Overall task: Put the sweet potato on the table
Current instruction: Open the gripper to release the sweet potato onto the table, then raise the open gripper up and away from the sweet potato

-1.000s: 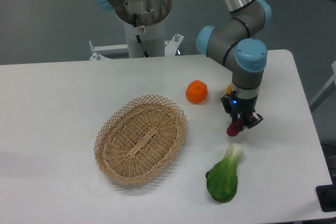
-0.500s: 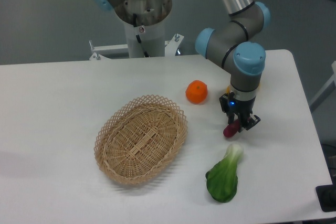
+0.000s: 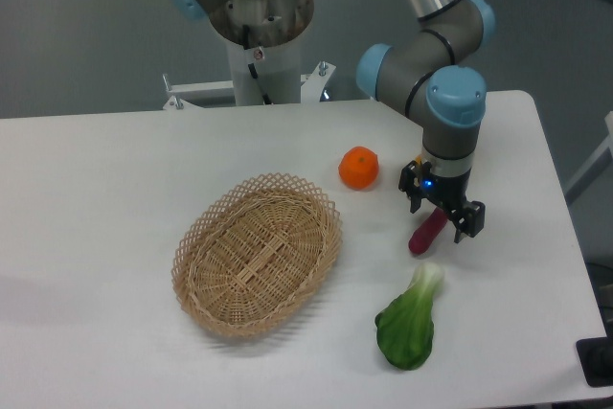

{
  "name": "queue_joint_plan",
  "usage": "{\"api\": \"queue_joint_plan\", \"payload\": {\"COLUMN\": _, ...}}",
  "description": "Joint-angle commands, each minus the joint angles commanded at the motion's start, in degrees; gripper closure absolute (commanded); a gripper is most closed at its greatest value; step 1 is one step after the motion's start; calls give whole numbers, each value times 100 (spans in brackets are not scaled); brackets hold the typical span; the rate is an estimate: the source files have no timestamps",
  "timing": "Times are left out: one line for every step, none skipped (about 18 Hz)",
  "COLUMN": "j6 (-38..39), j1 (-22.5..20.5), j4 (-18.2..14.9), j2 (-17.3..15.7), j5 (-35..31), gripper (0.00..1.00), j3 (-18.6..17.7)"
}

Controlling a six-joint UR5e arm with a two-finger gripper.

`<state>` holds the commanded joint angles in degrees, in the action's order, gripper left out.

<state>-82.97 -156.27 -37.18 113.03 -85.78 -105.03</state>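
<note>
The sweet potato (image 3: 426,233), a slim reddish-purple tuber, lies on the white table (image 3: 115,179) right of the basket and just above the green leafy vegetable. My gripper (image 3: 442,217) hangs directly over its upper end, open, with one finger on each side of the tuber and no grip on it. The arm's blue-capped wrist rises behind it.
An oval wicker basket (image 3: 259,253) sits empty left of centre. A round orange fruit (image 3: 358,167) rests left of the gripper. A green leafy vegetable (image 3: 410,321) lies near the front edge. The robot base (image 3: 261,35) stands at the back.
The gripper, shut on the sweet potato before, has spread its fingers and let it go; the tuber now lies on the table.
</note>
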Motion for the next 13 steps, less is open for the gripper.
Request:
{"api": "queue_joint_plan", "payload": {"j6": 26, "j1": 0, "j4": 0, "j2": -26, "j5": 0, "gripper": 0, "j3": 9}}
{"api": "queue_joint_plan", "payload": {"j6": 26, "j1": -9, "j4": 35, "j2": -44, "j5": 17, "gripper": 0, "j3": 35}}
{"api": "queue_joint_plan", "payload": {"j6": 35, "j1": -9, "j4": 105, "j2": -44, "j5": 9, "gripper": 0, "j3": 88}}
{"api": "queue_joint_plan", "payload": {"j6": -8, "j1": -9, "j4": 175, "j2": -79, "j5": -17, "gripper": 0, "j3": 140}}
{"api": "queue_joint_plan", "payload": {"j6": -35, "j1": -35, "j4": 167, "j2": -192, "j5": -52, "gripper": 0, "j3": 184}}
{"api": "queue_joint_plan", "payload": {"j6": -61, "j1": -140, "j4": 150, "j2": -324, "j5": -140, "gripper": 0, "j3": 193}}
{"api": "queue_joint_plan", "payload": {"j6": -114, "j1": -245, "j4": 132, "j2": -456, "j5": -245, "gripper": 0, "j3": 194}}
{"api": "queue_joint_plan", "payload": {"j6": -184, "j1": -324, "j4": 123, "j2": -570, "j5": -342, "gripper": 0, "j3": 194}}
{"api": "queue_joint_plan", "payload": {"j6": -332, "j1": -430, "j4": 106, "j2": -676, "j5": -378, "gripper": 0, "j3": 211}}
{"api": "queue_joint_plan", "payload": {"j6": -543, "j1": -544, "j4": 62, "j2": -746, "j5": -378, "gripper": 0, "j3": 211}}
{"api": "queue_joint_plan", "payload": {"j6": -797, "j1": -641, "j4": -17, "j2": -799, "j5": -378, "gripper": 0, "j3": 211}}
{"api": "queue_joint_plan", "payload": {"j6": -1070, "j1": -711, "j4": -78, "j2": -843, "j5": -378, "gripper": 0, "j3": 229}}
{"api": "queue_joint_plan", "payload": {"j6": -1325, "j1": -825, "j4": -105, "j2": -940, "j5": -334, "gripper": 0, "j3": 255}}
